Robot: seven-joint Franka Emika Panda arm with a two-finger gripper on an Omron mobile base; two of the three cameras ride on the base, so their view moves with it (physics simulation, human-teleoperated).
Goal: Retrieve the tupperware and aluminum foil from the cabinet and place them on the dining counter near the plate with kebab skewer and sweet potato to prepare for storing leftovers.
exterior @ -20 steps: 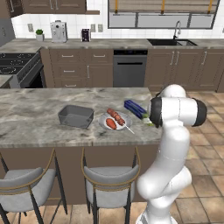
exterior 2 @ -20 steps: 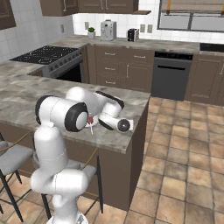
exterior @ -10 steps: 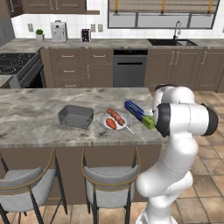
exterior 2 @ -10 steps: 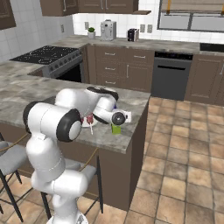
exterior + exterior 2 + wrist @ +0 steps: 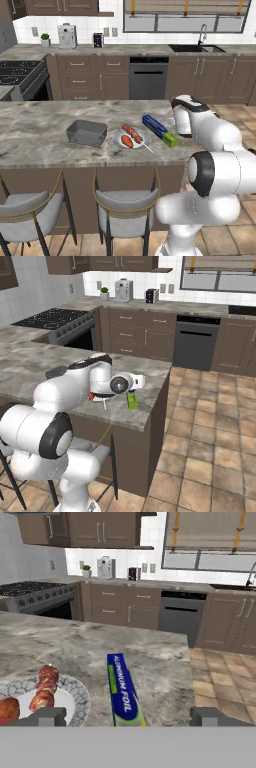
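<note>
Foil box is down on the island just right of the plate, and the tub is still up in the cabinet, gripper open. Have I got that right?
Not quite. The tub isn't in the cabinet: the left base view shows it on the island, just left of the plate. The rest holds: the foil box lies right of the plate, and the hand view shows the gripper open, fingertips either side of the box.

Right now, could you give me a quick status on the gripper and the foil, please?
Gripper open, holding nothing. Aluminum foil lies flat on dining counter, beside plate. Tupperware on plate's other side. Nothing in the way.
</note>
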